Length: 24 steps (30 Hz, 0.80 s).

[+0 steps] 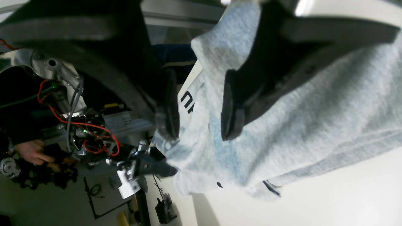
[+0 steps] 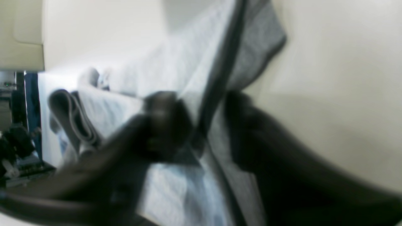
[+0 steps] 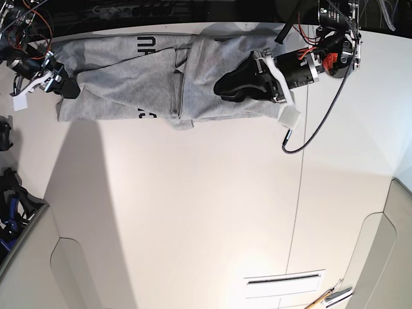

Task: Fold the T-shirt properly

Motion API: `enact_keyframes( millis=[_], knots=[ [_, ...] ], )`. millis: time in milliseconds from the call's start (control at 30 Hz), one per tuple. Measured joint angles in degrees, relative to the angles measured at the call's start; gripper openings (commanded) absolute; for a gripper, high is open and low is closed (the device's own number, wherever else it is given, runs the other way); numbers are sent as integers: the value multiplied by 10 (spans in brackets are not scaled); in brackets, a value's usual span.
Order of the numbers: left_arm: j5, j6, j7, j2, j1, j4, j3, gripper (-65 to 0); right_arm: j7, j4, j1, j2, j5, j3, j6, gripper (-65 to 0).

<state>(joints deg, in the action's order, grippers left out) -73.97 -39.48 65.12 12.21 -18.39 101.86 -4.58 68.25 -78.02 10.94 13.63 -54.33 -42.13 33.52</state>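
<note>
The heather-grey T-shirt [image 3: 129,77] lies stretched along the far edge of the white table [image 3: 193,212], with black letters [image 3: 147,44] showing. My left gripper [image 3: 222,87] is above its right half. In the left wrist view its fingers [image 1: 232,106] stand apart and open; the T-shirt [image 1: 314,125] lies beyond them. My right gripper [image 3: 67,90] is at the shirt's left end. The right wrist view is blurred: the gripper [image 2: 207,125] straddles a dark-edged hem of the T-shirt [image 2: 176,62], with its fingers still a little apart.
A black cable [image 3: 322,109] loops from the left arm to the white part on its gripper. Small tools [image 3: 328,297] lie at the near right corner. Wired electronics [image 1: 84,131] and a person's hand [image 1: 29,150] are beyond the table's edge.
</note>
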Motion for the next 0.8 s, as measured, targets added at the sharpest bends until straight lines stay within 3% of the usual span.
enact_keyframes(
  millis=[67,233,467,500,633,800],
  knots=[
    [0,0,0,0,0,0,-3,-393,-1,1,0,-2,-1,0,0,-650],
    [3,0,0,0,0,0,-40,-394,1,1,0,-1,0,0,0,-650],
    [-5,0,1,-2,0,0,-151,-397,2,1,0,-1,-9,0,-1,-650],
    [1,0,1,-2,0,0,-168,-418,2,1,0,-1,-18,0,-1,-650],
    [13,0,3,-2,0,0,-235,-602,10,-8,2,-2,-26,0,-1,-650],
    [25,0,3,-2,0,0,-306,-642,15,-37,3,-2,-23,1,-3,-650]
  ],
)
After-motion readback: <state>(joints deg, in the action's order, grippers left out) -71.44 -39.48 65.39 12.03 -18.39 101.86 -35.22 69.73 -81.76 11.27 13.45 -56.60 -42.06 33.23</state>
